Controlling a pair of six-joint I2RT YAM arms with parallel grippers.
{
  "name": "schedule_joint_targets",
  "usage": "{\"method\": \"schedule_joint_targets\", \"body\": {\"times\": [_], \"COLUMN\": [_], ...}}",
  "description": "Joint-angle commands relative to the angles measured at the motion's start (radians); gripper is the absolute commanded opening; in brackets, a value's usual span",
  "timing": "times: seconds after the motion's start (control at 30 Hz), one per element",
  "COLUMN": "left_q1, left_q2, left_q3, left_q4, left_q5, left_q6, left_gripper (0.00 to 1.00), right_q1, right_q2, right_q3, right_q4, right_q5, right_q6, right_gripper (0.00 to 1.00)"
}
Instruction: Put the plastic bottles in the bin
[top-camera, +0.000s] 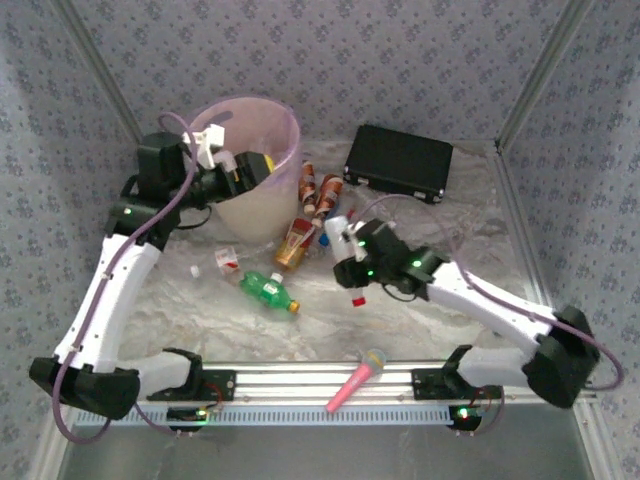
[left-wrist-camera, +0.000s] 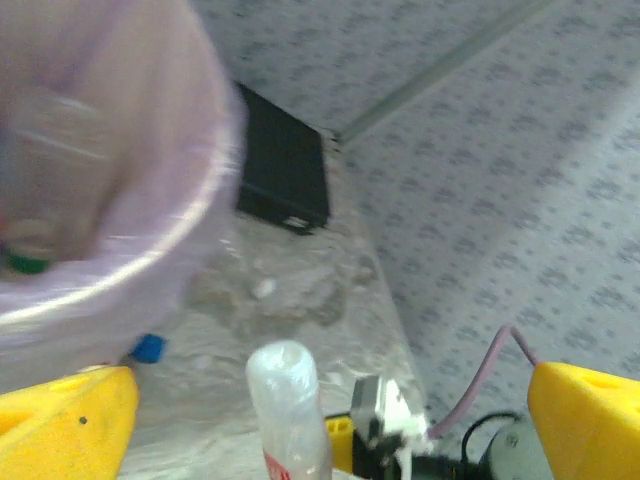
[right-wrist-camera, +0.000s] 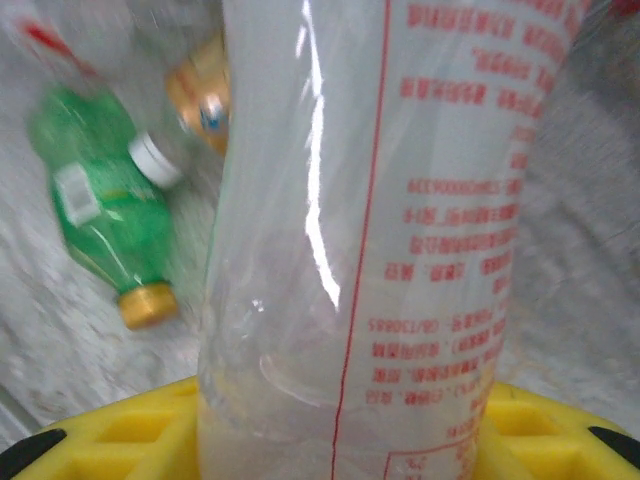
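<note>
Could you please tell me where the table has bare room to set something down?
Bare room lies between the black case and the right arm, and in the near left strip between the green bottle and the front rail. It is crowded with bottles between the bin and the right gripper, which holds a clear bottle.

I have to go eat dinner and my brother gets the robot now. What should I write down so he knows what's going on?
Left hand: open, up at the rim of the bin.
Right hand: shut on a clear bottle with red print, over the middle of the table.
Done: blurry shapes inside the bin look like bottles already dropped in.
Left: the held bottle, plus those lying on the table: a green bottle, a brown bottle, red-label bottles beside the bin, and a small bottle near its foot.
</note>
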Motion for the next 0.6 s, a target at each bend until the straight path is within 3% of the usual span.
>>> {"method": "schedule_joint_targets", "body": {"times": [0.0,0.27,0.57], "left_q1": [-0.065,-0.289,-0.407], "left_q2": [-0.019,0.07,0.215], "left_q3": [-0.069,-0.079,-0.05], "left_q4": [0.21,0.28,0.316], "left_q5": [0.042,-0.013,-0.023], "left_q6": [-0.14,-0.154,-0.157], "left_gripper": [1.0,0.91,0.84], "right_q1": [-0.092,-0.157,-0.155], "right_q2": [-0.129,-0.217,-0.217], "right_q3": [-0.046,-0.019,-0.012], "right_q4": [0.093,0.228,0.335], "right_q5": [-0.184,-0.326,-0.369], "right_q6": [-0.002,0.041,0.081], "right_gripper": [0.5,0.51,0.52]}}
